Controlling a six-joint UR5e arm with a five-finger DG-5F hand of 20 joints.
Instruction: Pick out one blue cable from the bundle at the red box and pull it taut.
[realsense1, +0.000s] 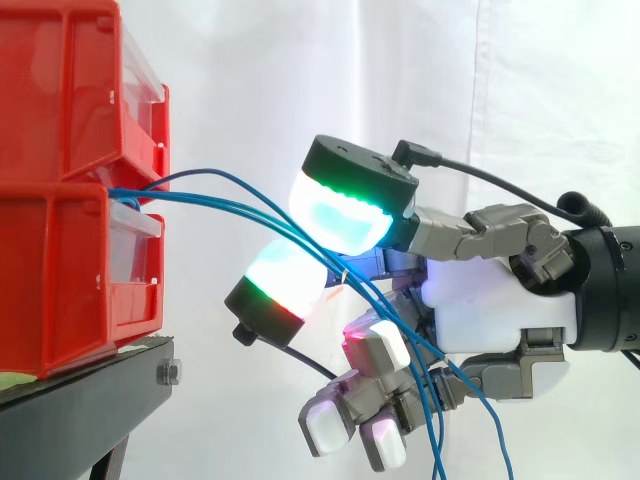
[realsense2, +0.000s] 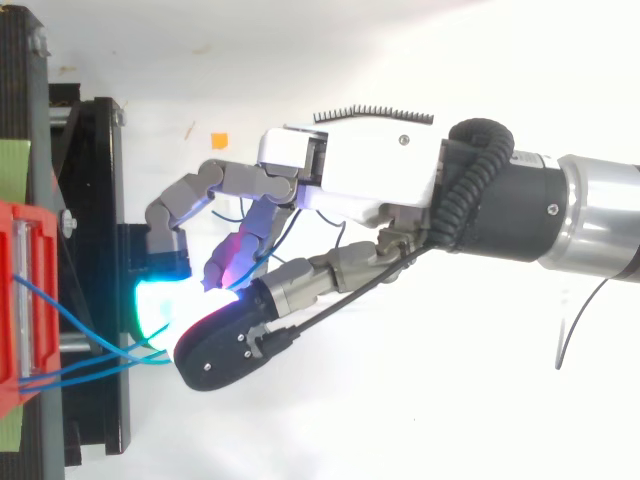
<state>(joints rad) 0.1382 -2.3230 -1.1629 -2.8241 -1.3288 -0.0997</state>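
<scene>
Though near red box (realsense1: 70, 270), hand (realsense1: 495, 305) amid blue cables (realsense1: 190, 197).

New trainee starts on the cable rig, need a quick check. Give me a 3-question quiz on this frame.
1. True or false: the blue cables run in a straight, taut line from the red bins to the hand.
2. Where do the cables leave the bins? A) top of the upper bin. B) where the two stacked bins meet. C) bottom of the lower bin.
3. The glowing pads close on the cables. Where do the cables go beyond them?

Key: 1 false, they curve slack. 2 B. 3 They hang down past the palm, out of the side view's bottom edge.
</scene>
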